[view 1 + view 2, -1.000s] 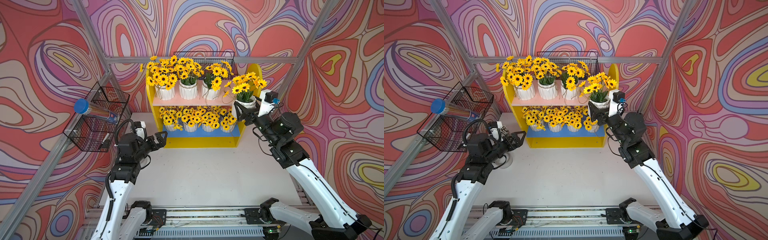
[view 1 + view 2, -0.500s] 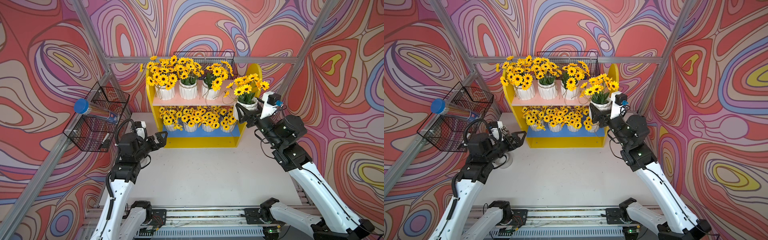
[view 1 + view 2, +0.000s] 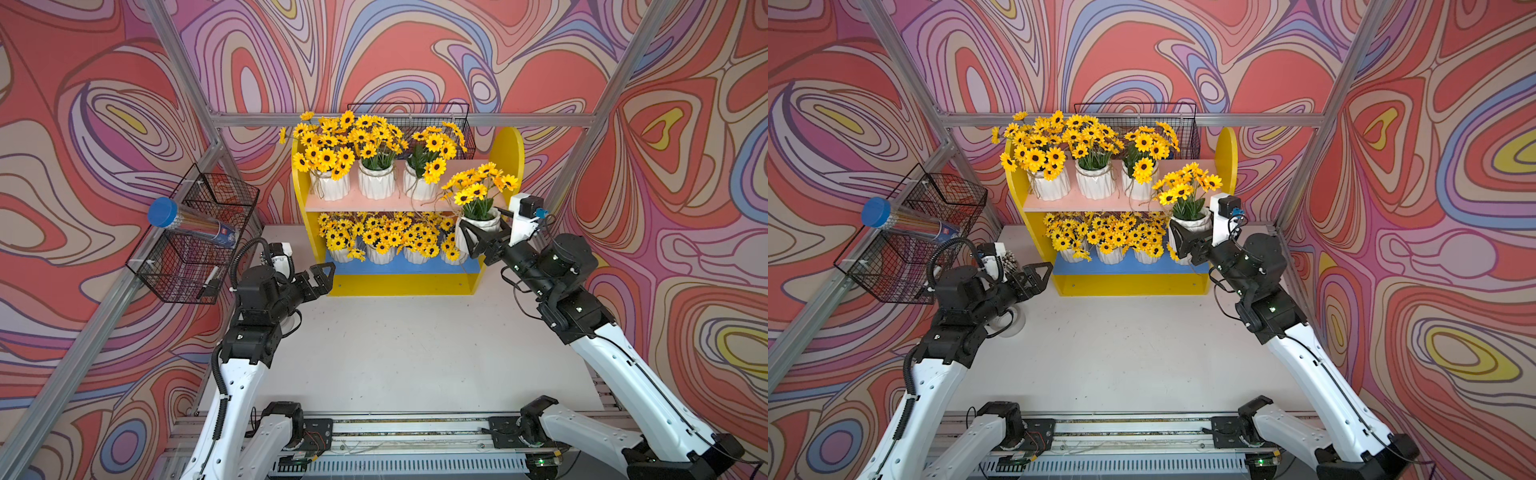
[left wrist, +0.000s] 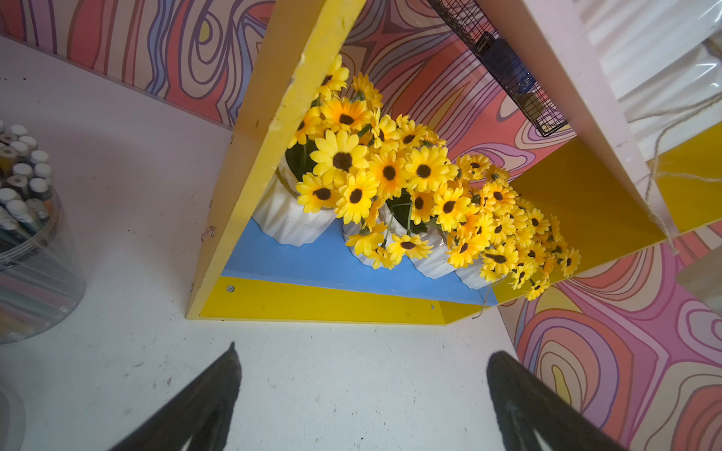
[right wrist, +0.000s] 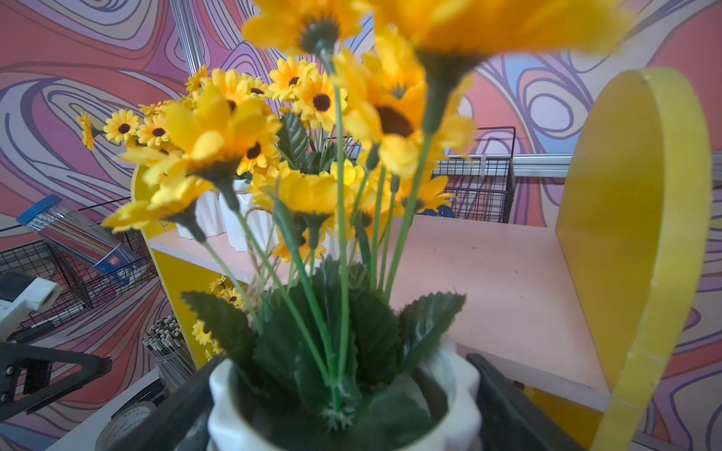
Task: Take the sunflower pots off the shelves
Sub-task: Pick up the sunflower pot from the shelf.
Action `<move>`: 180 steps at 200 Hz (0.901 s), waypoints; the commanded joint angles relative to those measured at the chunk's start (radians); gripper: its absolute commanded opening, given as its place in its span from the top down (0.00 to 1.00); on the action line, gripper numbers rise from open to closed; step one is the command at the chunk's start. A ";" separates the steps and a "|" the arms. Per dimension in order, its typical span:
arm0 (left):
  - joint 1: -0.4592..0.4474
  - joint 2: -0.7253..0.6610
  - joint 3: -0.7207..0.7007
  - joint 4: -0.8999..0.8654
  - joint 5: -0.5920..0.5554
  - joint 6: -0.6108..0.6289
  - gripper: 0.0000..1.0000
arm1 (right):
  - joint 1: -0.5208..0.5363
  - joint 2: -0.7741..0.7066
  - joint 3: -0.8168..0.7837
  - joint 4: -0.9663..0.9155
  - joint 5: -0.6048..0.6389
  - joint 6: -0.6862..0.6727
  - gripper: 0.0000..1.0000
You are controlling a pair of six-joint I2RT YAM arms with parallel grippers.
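Yellow shelves (image 3: 505,153) against swirled walls (image 3: 415,54)
Upper board (image 3: 357,203) pale pink; lower board (image 3: 399,268) blue; sunflower pots (image 3: 376,183) white, ribbed; blooms (image 3: 328,158) yellow, dark-centred.

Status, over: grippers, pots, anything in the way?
Right gripper shut on a sunflower pot, held off the pink board. Left gripper open, empty. Seven pots on the shelves. Pencil cup beside left arm.

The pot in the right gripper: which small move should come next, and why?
Probably draw it back toward the open table and lower it there. The right gripper clamps the sunflower pot on both sides, in the air, already in front of the pink upper board and not standing on it.
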 commanded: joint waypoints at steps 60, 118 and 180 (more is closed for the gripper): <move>0.008 0.008 -0.007 0.054 0.016 -0.001 0.00 | 0.062 0.031 -0.010 0.069 -0.054 0.015 1.00; 0.008 0.013 -0.007 0.055 0.020 -0.002 0.00 | 0.114 0.058 -0.029 0.093 -0.057 0.020 1.00; 0.008 0.020 -0.008 0.056 0.027 -0.006 0.00 | 0.151 0.086 -0.070 0.138 -0.074 0.050 1.00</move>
